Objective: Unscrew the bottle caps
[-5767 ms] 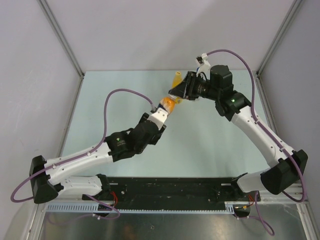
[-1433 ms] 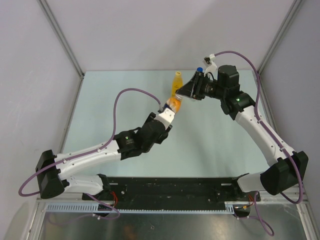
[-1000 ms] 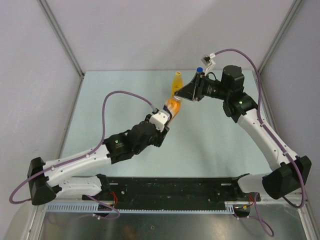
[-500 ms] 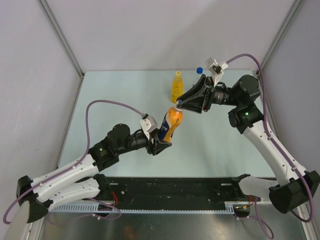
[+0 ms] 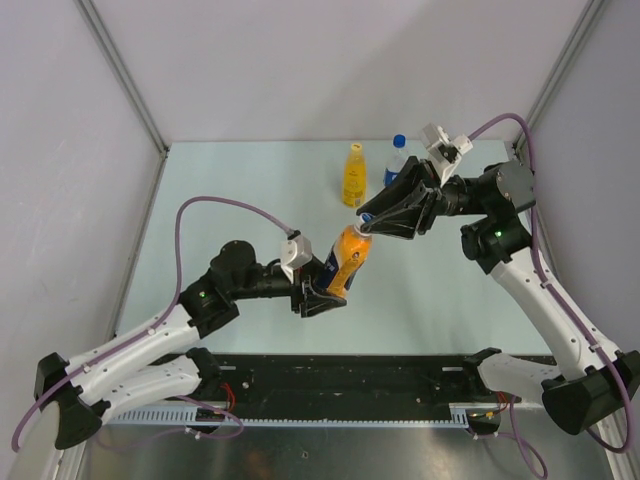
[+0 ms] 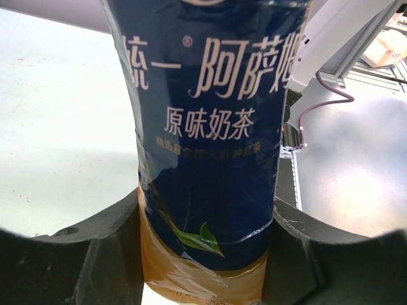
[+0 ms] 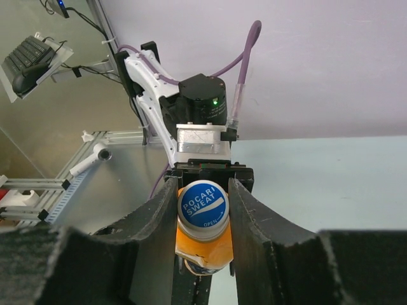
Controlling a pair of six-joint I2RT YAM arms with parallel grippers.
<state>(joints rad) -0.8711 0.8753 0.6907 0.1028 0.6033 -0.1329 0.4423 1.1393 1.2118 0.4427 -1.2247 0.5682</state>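
The orange bottle (image 5: 349,255) with a blue label (image 6: 203,127) is held tilted above the table. My left gripper (image 5: 322,290) is shut on its lower body; in the left wrist view (image 6: 203,254) both jaws press its sides. My right gripper (image 5: 369,222) is shut on the bottle's cap (image 7: 203,204), which has a white rim and a blue printed top, with a finger (image 7: 156,222) on each side. The yellow bottle (image 5: 354,174) with a yellow cap and the clear bottle (image 5: 396,161) with a blue cap stand upright at the back.
The pale green table (image 5: 220,200) lies between grey side walls. A black rail (image 5: 340,375) with the arm bases runs along the near edge. The left arm's purple cable (image 5: 230,205) arches over the table's left half.
Both arms have carried the orange bottle nearer and slightly right, away from the back. The yellow and clear bottles, earlier partly hidden by the right gripper, now show more.
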